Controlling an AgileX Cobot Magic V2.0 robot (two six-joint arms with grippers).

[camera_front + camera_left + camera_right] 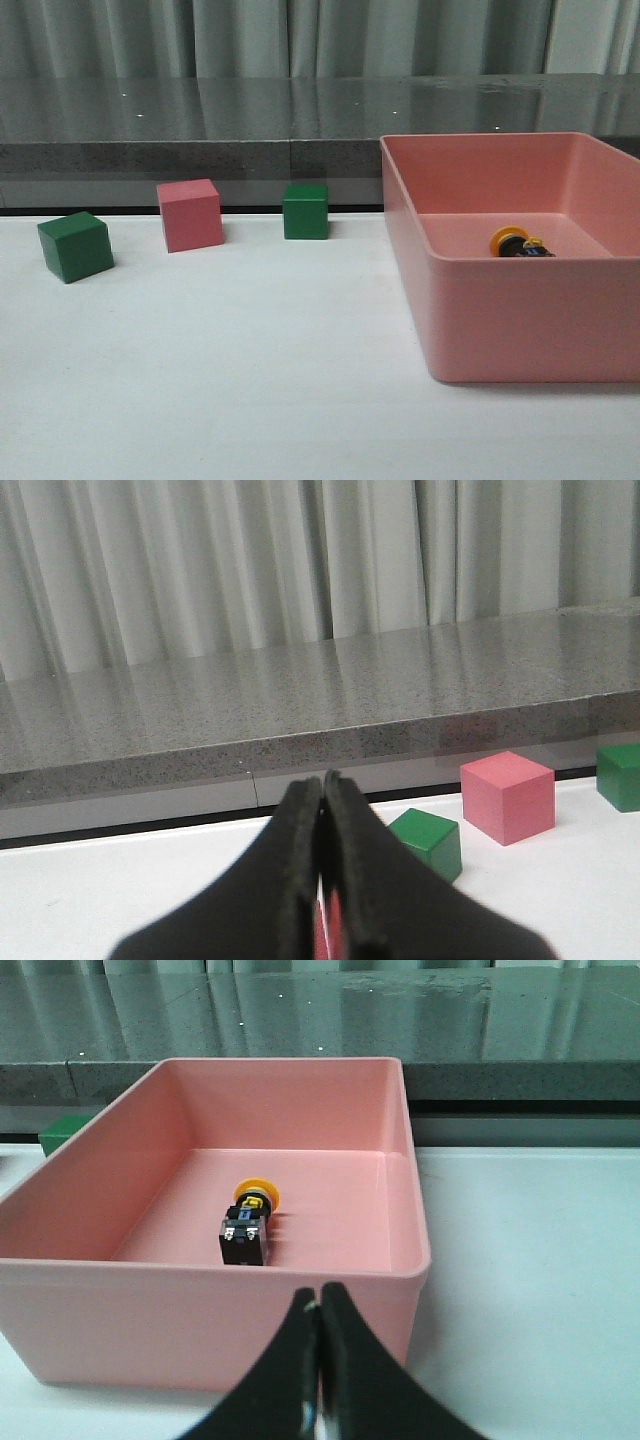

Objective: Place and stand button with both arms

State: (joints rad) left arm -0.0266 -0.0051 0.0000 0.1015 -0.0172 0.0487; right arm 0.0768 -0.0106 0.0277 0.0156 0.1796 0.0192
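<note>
The button lies on its side on the floor of the pink bin, its yellow cap toward the far wall. It also shows in the right wrist view, inside the bin. My right gripper is shut and empty, in front of the bin's near wall. My left gripper is shut and empty, above the white table, short of the cubes. Neither arm shows in the front view.
A green cube, a pink cube and another green cube stand in a row at the back left of the white table. A grey stone ledge and curtains run behind.
</note>
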